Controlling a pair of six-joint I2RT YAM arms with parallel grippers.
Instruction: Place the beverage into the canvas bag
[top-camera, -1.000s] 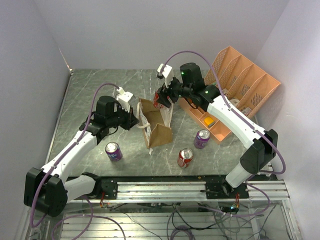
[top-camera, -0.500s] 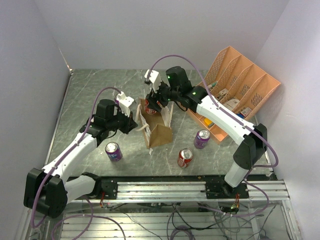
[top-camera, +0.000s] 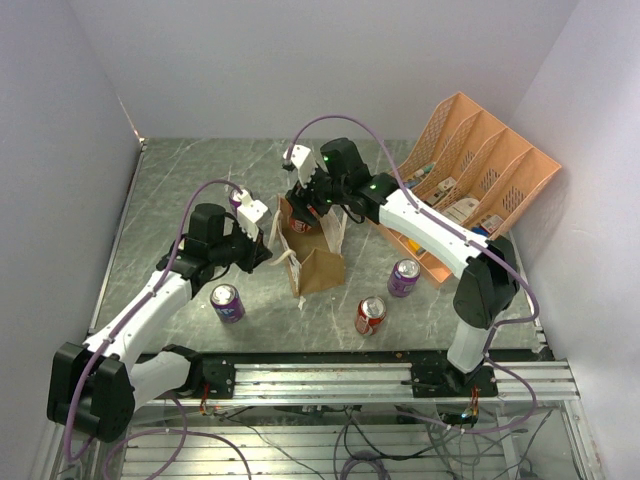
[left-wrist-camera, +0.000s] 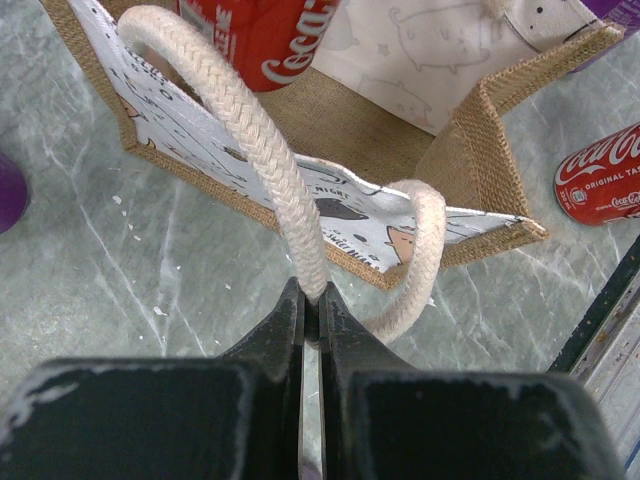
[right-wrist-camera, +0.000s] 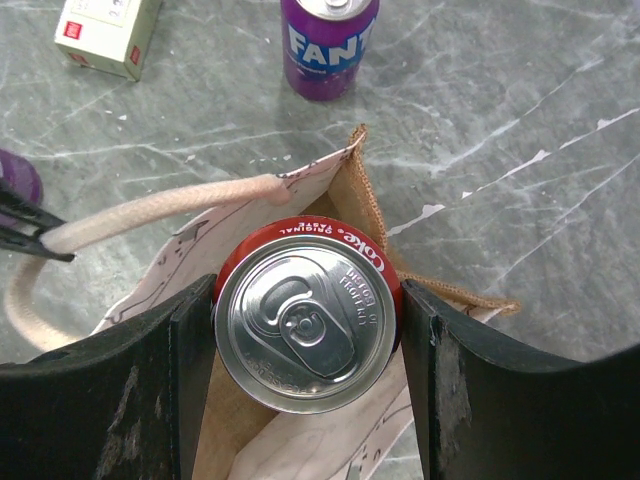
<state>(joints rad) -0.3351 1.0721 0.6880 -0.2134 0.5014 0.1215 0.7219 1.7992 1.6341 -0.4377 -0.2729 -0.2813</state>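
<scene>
The tan canvas bag (top-camera: 318, 262) stands open mid-table, also in the left wrist view (left-wrist-camera: 480, 130) and the right wrist view (right-wrist-camera: 360, 175). My left gripper (left-wrist-camera: 311, 300) is shut on the bag's cream rope handle (left-wrist-camera: 250, 120) and holds it out to the left. My right gripper (right-wrist-camera: 305, 325) is shut on a red Coca-Cola can (right-wrist-camera: 307, 315), upright, top up, held in the bag's open mouth. In the top view the right gripper (top-camera: 307, 205) is over the bag's far end, and the can (left-wrist-camera: 262, 35) shows above the bag's inside.
A purple Fanta can (top-camera: 227, 302) stands left of the bag, another purple can (top-camera: 404, 277) and a red cola can (top-camera: 371, 314) to its right. An orange desk organizer (top-camera: 480, 170) stands at the back right. A small carton (right-wrist-camera: 108, 35) lies left of the bag.
My right gripper has carried the cola can a little leftward and down over the bag's mouth. My left gripper has kept hold of the handle, shifting slightly.
</scene>
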